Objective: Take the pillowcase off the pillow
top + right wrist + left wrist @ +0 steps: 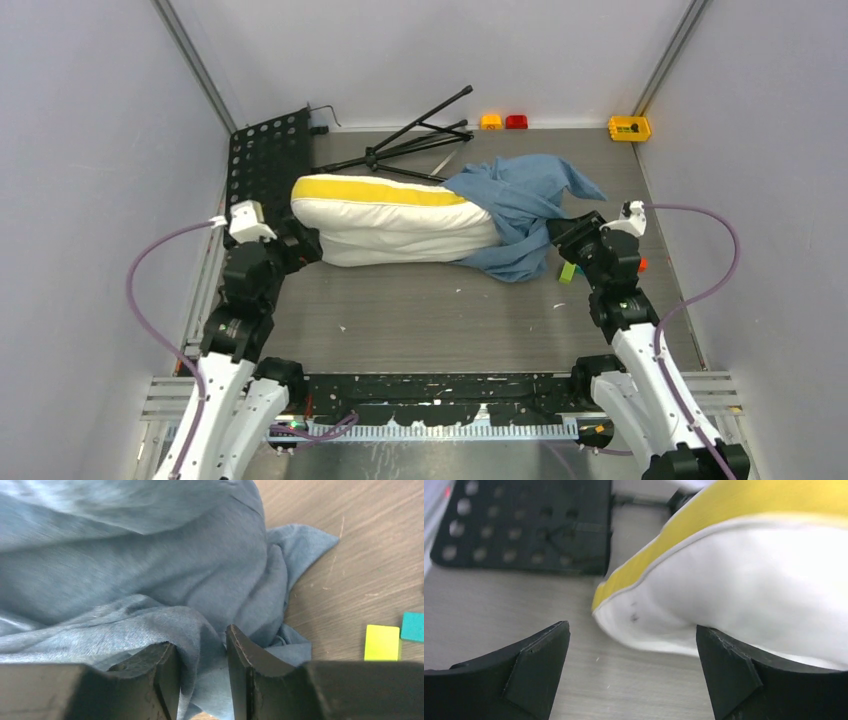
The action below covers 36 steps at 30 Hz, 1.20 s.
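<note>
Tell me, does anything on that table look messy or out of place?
Yes. The pillowcase is bunched in a rumpled heap over the right end of the pillow, leaving most of it bare. Behind them a tripod lies flat on its side, and small coloured blocks sit loose near the right gripper.

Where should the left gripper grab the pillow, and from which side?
Grip the pillow at its bare left-end corner, coming from the left: that end sticks out of the pillowcase, tapers to a seam, and faces the open left gripper.

Blue pillowcase (520,205) bunched over pillow (390,225) end
</note>
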Each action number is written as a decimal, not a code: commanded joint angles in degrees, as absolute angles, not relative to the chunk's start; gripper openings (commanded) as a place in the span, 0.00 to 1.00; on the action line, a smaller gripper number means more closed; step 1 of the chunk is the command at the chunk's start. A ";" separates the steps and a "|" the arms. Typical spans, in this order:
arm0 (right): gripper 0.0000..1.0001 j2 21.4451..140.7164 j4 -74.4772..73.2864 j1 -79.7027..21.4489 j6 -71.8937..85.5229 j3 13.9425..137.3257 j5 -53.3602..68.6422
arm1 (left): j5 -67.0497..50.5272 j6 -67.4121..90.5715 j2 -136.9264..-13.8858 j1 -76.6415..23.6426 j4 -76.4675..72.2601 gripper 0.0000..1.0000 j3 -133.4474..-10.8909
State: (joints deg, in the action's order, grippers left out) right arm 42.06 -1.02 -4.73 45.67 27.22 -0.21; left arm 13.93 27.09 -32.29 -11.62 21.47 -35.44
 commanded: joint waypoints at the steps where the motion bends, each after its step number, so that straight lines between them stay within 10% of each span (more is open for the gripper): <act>1: 0.36 37.71 -2.68 -4.57 43.70 28.82 -1.86 | 7.54 21.55 -30.42 -11.60 20.51 0.99 -45.33; 5: 0.38 36.18 -4.95 -4.60 43.28 29.64 1.88 | 1.80 22.81 -35.40 -11.65 25.39 0.98 -53.79; 15: 0.83 31.91 -23.71 -4.65 34.23 49.46 2.96 | -14.63 21.29 -52.62 -11.68 34.25 0.95 -76.25; 36: 0.88 58.32 -48.50 -10.50 30.19 64.47 10.64 | -1.45 32.63 -57.26 -18.63 55.55 1.00 -59.66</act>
State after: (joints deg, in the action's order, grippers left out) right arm 55.68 -45.54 -6.39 32.93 66.41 12.08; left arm -3.90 26.57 -59.72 -18.70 54.61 -64.71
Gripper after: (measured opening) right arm 0.882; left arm 0.996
